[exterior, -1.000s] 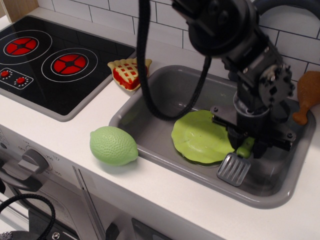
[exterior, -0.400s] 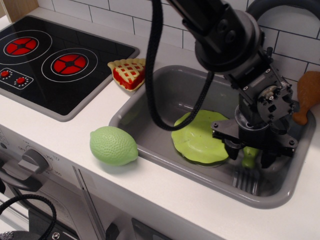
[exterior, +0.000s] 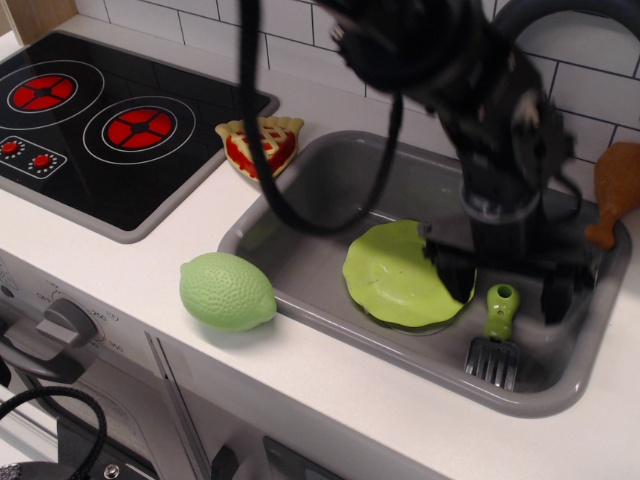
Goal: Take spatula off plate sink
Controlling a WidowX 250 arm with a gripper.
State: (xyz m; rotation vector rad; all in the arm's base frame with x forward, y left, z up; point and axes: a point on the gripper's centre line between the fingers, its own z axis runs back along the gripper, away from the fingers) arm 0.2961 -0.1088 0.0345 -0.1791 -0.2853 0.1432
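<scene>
The spatula (exterior: pixel 496 338) lies on the floor of the grey sink (exterior: pixel 330 180), right of the plate and off it, green handle pointing back, slotted silver blade toward the front wall. The lime-green plate (exterior: pixel 398 272) lies flat in the middle of the sink. My gripper (exterior: pixel 505 288) hangs just above the spatula's handle. Its two dark fingers (exterior: pixel 458 278) are spread wide apart and hold nothing. The arm is motion-blurred and hides the back right of the sink.
A pale-green lemon (exterior: pixel 227 291) sits on the white counter in front of the sink. A toy pie slice (exterior: pixel 259 144) lies at the sink's back left corner. A black stove top (exterior: pixel 100 130) is at left. A brown drumstick (exterior: pixel 614 195) lies at far right.
My gripper lowered the spatula to the sink floor right of the plate, opened, and lifted off it. The spatula now lies free.
</scene>
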